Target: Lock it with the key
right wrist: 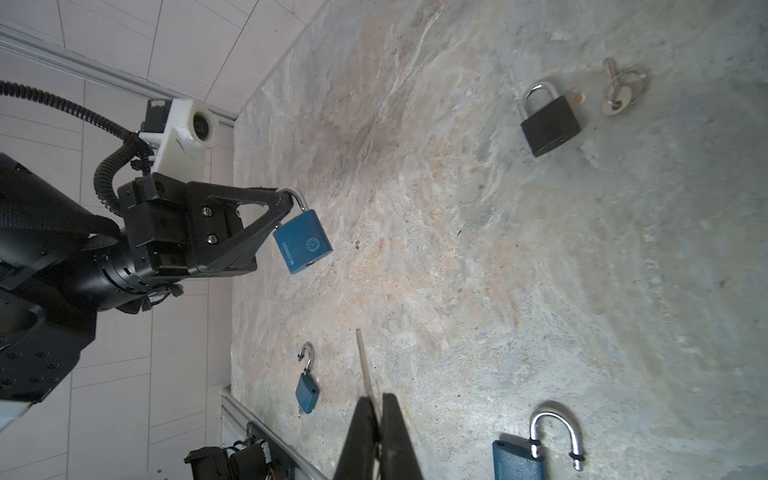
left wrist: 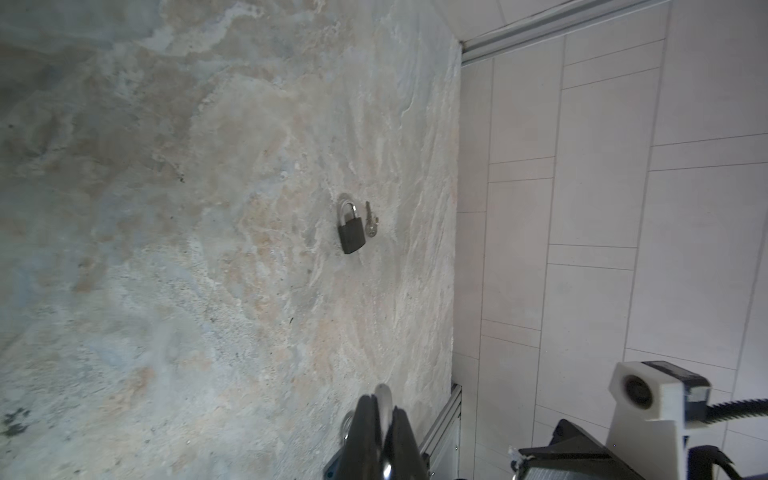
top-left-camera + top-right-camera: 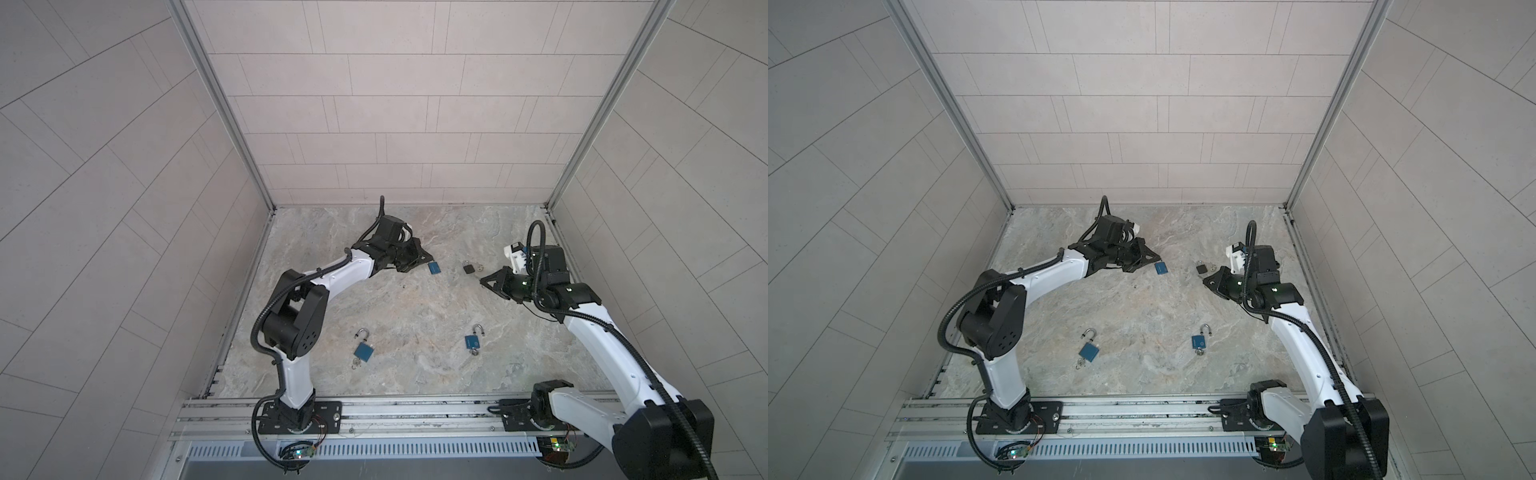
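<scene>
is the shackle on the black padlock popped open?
No, in the right wrist view both shackle legs of the black padlock sit down in its body.

1. The table (image 3: 415,307) bore three padlocks lying flat; the rail (image 3: 395,405) with both arm bases ran along its near edge.
2. The held padlock (image 3: 434,267) hung by its shackle from the left gripper (image 3: 424,258), slightly right of centre, toward the far side.
3. The far padlock (image 3: 468,267) lay to the right of the held padlock, apart from it.
4. The loose key (image 3: 480,267) lay just right of the far padlock.
5. The right gripper (image 3: 482,282) stood just before the loose key, with the gripped key (image 1: 365,365) between its fingers.
6. The near-left padlock (image 3: 363,347) lay toward the near edge, beside the left arm.
7. The near-right padlock (image 3: 473,340) lay level with it, before the far padlock.
</scene>
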You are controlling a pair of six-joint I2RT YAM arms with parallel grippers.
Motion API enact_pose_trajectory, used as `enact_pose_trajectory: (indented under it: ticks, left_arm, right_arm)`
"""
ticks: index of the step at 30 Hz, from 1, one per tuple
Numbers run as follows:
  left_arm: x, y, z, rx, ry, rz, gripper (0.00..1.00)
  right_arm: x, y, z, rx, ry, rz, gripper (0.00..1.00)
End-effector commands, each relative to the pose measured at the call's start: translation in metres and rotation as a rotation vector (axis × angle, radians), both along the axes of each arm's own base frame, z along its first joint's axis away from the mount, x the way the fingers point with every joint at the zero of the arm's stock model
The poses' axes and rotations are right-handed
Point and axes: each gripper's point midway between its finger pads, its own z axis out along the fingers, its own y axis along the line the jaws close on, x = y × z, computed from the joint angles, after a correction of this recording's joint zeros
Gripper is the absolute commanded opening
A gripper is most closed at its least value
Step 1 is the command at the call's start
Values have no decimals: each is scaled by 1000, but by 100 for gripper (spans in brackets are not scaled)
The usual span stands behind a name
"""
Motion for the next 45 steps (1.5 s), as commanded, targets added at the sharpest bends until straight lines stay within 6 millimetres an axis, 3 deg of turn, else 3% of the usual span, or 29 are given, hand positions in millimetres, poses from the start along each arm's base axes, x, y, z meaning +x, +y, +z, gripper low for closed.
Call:
enact_pose_trajectory:
  ticks: [1, 6, 16, 29, 34, 45]
  left_arm:
    - [-14, -10, -11, 54, 28, -137, 0]
    - [-2, -19, -35, 104, 29, -182, 0]
    - [11, -30, -51, 135, 29, -249, 0]
    - [46, -44, -77, 195, 46, -271, 0]
    - [50, -45, -81, 196, 53, -277, 0]
    - [45, -34, -113, 257, 101, -281, 0]
  right_arm:
    - [15, -9, -6, -75, -31, -15, 0]
    - [26, -10, -26, -99, -20, -17, 0]
    - [38, -2, -48, -113, 9, 6, 0]
    - [44, 30, -82, -118, 49, 51, 0]
    - [44, 35, -88, -124, 52, 48, 0]
    - [41, 38, -100, -139, 75, 43, 0]
